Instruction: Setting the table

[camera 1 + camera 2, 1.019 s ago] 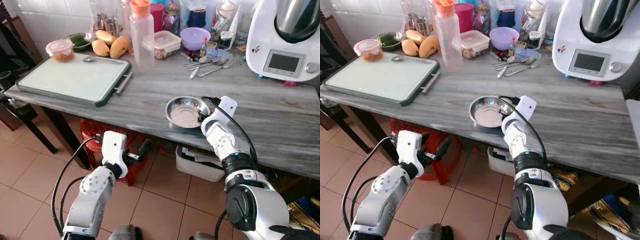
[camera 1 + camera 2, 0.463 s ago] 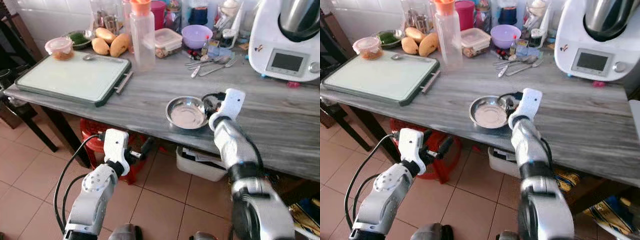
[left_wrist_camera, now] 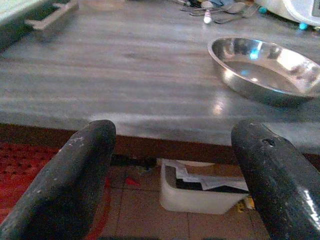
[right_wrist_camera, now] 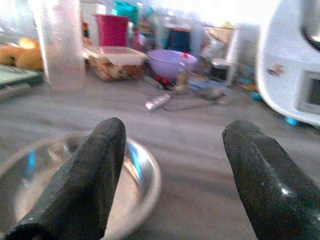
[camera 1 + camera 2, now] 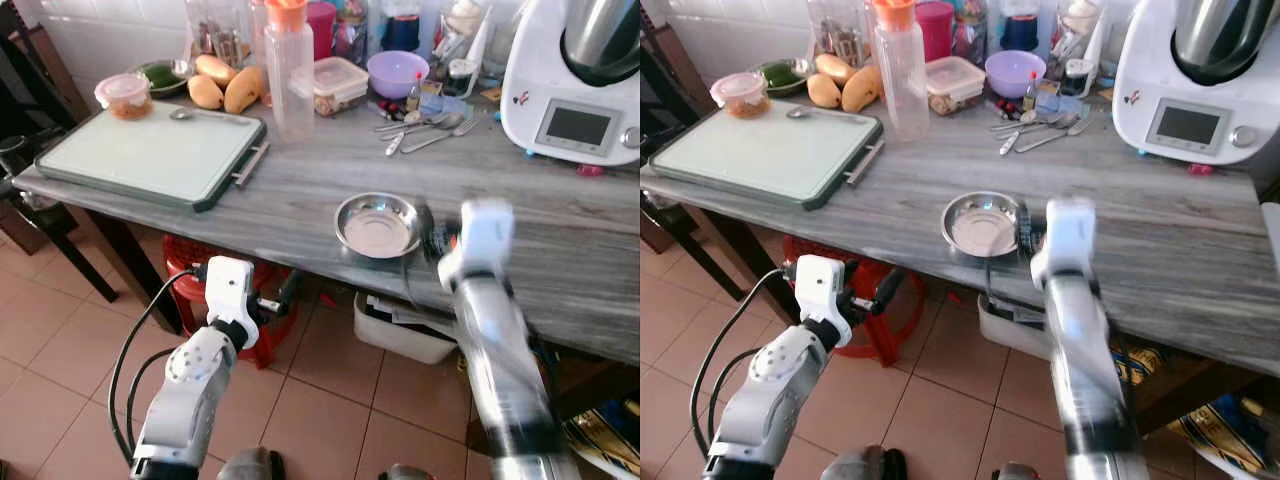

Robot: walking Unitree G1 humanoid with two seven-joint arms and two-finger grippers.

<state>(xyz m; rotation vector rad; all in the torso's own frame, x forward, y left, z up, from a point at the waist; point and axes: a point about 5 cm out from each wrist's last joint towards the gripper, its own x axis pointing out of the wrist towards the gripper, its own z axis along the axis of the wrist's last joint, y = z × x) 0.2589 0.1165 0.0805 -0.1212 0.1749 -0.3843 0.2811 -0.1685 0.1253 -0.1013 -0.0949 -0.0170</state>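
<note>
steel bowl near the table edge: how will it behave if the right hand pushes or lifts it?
The steel bowl looks thin and rigid, so probably light. Its polished surface on the smooth table suggests it would slide rather than tip when nudged. The low flared rim may slip between the open fingers of the right hand.

Before me a green-rimmed cutting board (image 5: pixel 150 155), mangoes (image 5: pixel 224 90) and a white kitchen machine (image 5: pixel 575 85) crowd the counter.

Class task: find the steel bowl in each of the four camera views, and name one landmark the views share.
Left eye view: steel bowl near the table's front edge, centre.
Right eye view: steel bowl, same place.
Left wrist view.
Right wrist view.
Shared landmark: grey wood-grain table.
</note>
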